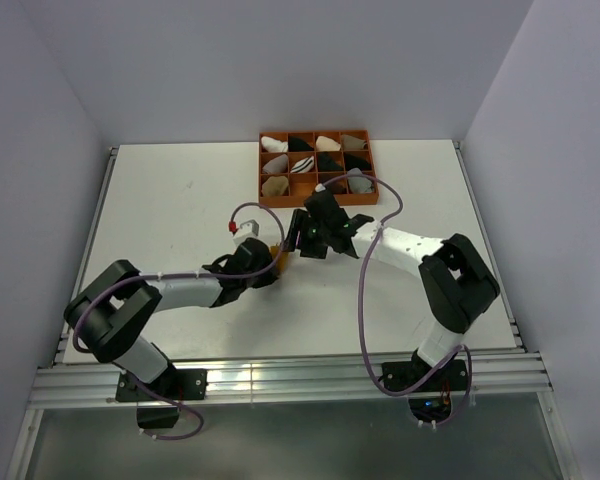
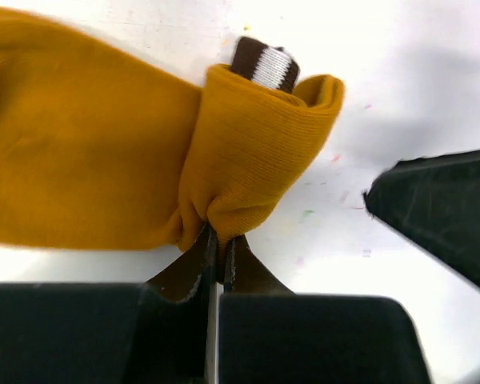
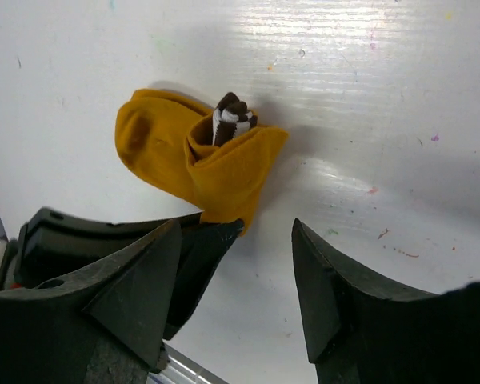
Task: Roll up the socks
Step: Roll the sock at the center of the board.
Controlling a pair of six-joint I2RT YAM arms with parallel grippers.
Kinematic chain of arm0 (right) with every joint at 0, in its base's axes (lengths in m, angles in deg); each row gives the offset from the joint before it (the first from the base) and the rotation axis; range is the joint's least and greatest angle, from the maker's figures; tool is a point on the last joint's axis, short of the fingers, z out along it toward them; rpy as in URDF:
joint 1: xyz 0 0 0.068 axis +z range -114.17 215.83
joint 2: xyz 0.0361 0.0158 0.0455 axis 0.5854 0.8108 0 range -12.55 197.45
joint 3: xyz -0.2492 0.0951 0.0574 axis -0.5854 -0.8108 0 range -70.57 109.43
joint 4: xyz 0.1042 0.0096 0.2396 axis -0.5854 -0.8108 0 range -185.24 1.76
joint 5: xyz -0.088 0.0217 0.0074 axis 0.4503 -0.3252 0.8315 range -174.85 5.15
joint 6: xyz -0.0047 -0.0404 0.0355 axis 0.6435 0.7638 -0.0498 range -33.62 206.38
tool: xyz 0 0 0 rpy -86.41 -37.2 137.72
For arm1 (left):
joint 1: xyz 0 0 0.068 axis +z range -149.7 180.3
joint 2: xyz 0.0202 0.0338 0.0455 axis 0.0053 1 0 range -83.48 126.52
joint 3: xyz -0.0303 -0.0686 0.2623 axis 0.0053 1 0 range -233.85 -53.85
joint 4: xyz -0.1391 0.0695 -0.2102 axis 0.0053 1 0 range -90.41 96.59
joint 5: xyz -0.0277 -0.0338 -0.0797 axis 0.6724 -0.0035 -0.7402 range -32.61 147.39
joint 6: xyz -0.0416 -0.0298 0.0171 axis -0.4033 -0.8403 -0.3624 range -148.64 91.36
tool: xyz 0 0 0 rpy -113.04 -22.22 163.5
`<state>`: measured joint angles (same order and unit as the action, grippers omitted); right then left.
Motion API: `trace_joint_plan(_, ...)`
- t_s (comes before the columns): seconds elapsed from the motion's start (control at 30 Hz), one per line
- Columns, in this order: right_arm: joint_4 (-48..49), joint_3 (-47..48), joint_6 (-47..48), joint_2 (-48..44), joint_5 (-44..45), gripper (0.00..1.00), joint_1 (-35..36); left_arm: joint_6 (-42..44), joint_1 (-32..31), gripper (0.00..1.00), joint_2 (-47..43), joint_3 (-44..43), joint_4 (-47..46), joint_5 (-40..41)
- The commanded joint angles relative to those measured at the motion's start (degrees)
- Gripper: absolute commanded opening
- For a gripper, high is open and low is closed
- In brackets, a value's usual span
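Where the left arm reaches in over the white table [image 1: 160, 200], the left gripper [image 2: 218, 242] is clenched tight on a pinch of the mustard-yellow sock [image 2: 104, 160], its two fingers pressed together on the gathered base of a fold. Only one sock shows, lying on the table near the middle, between the two grippers. From above it is little more than a sliver of yellow [image 1: 277, 250], because the left wrist and the right gripper [image 1: 320, 232] crowd over it from both sides. The left wrist view shows it best: the flat body stretches away to the left, and the fold wraps over a brown-and-white striped cuff [image 2: 266, 64] that pokes out at the top. At the right edge of that view, one dark finger of the right gripper stands just beside the fold, apart from it. The right wrist view shows the two right fingers [image 3: 328, 288] spread wide and released, holding nothing, with the sock bunched beyond them. Just behind the right gripper sits one orange tray [image 1: 263, 170] of twelve compartments, most holding small sock bundles [image 1: 274, 143]; the gripper hides part of its near edge.
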<state>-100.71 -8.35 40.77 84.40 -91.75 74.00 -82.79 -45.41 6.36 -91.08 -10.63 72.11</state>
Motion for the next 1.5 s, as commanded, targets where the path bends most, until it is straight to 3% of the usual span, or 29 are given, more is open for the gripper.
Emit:
trace_joint_plan(0.0, 5.08, -1.74, -0.89, -1.41, 0.48, 0.65, 0.76, -3.85, 3.87, 0.01, 0.07, 3.12, -5.67, -15.32)
trace_joint_plan(0.33, 12.03, -2.89, -1.16, 2.36, -2.33, 0.67, 1.03, -8.16, 11.52, 0.01, 4.73, 4.71, -13.25, -32.91)
trace_joint_plan(1.03, 7.38, 3.35, -1.24, 9.66, -0.22, 0.65, 1.55, -10.10, 13.28, 0.01, 5.60, 6.91, -16.76, -35.90)
trace_joint_plan(1.2, 0.44, 7.56, -0.36, 11.33, 2.58, 0.63, 2.52, -10.19, 13.20, 0.01, 6.13, 7.26, -17.03, -35.38)
trace_joint_plan(1.33, -4.57, 8.97, -0.80, 12.04, 6.01, 0.54, 3.05, -9.57, 13.19, 0.01, 4.82, 7.44, -15.80, -33.97)
trace_joint_plan(1.4, -7.73, 10.03, -1.07, 12.65, 7.33, 0.33, 3.05, -9.31, 13.19, 0.01, 3.85, 7.44, -15.19, -33.36)
trace_joint_plan(1.47, -10.98, 11.69, -0.63, 13.96, 8.81, 0.19, 2.96, -9.22, 13.20, 0.01, 3.59, 7.61, -15.09, -33.09)
